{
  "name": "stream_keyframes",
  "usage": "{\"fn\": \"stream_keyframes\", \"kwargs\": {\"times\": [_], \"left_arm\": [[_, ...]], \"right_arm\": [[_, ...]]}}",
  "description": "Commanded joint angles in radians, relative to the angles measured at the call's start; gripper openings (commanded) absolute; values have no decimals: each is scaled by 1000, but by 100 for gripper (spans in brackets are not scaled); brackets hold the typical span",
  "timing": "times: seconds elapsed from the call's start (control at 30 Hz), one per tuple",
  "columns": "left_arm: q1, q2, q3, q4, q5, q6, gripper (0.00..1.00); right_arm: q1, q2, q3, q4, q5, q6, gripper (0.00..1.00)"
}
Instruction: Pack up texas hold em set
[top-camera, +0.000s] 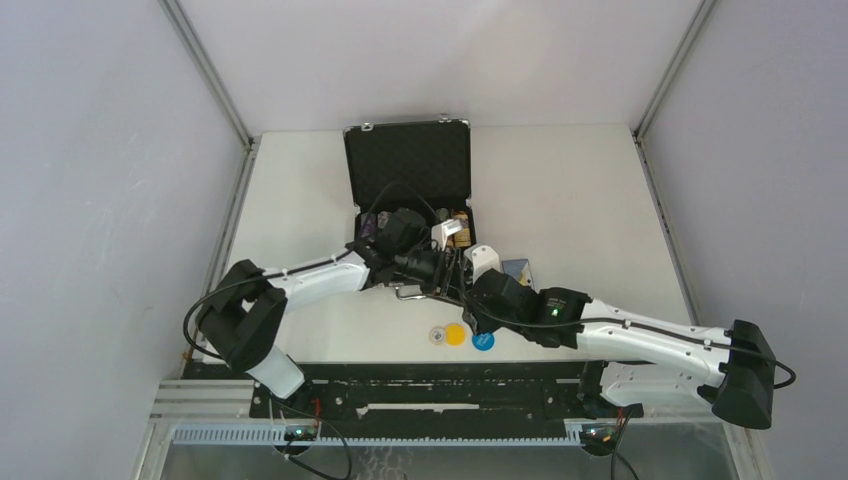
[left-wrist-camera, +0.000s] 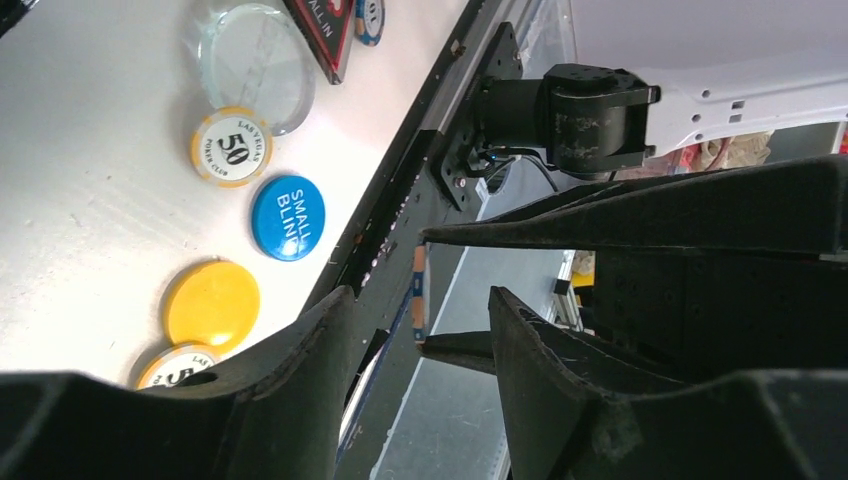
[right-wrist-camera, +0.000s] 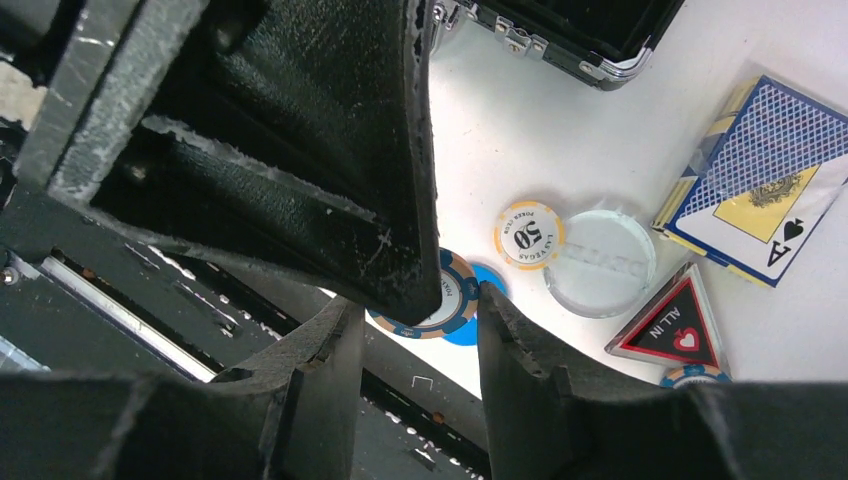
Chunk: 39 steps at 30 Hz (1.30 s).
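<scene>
The right gripper (right-wrist-camera: 415, 300) reads to me as closed on a blue-and-orange poker chip (right-wrist-camera: 440, 318). One fingertip sits on each side of the rim, and the chip's face is turned to the wrist camera. The left gripper (left-wrist-camera: 420, 295) has its fingers moderately apart, one on either face of the same chip. I see a gap on both sides and no contact. Both grippers meet just in front of the briefcase (top-camera: 407, 165), which lies open with its lid upright.

Loose items I see on the table (top-camera: 600, 200), all on the near side of the briefcase:
- Card deck (right-wrist-camera: 760, 170): just off the near right corner.
- "50" chip (right-wrist-camera: 528, 235): against a clear round disc (right-wrist-camera: 600, 262).
- Red-black "ALL IN" triangle token (right-wrist-camera: 668, 325): just beside the disc.
- Blue "SMALL BLIND" button (left-wrist-camera: 288, 217) and yellow button (left-wrist-camera: 211, 303): side by side, farthest from the briefcase.
</scene>
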Motion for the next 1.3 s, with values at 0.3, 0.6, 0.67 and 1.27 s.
{"fn": "stream_keyframes", "kwargs": {"times": [0.3,0.6,0.67,1.27], "left_arm": [[-27,20,42,13,42,6,48],[-50,41,45,18,47,6,40],[-53,46,44,19,55,6,39],[-72,67,44,18,67,37,6]], "right_arm": [[8,11,50,30,38,-22,44],[8,17,50,32,43,-19,44],[9,13,50,31,42,-19,44],[9,8,48,35,37,-15,44]]}}
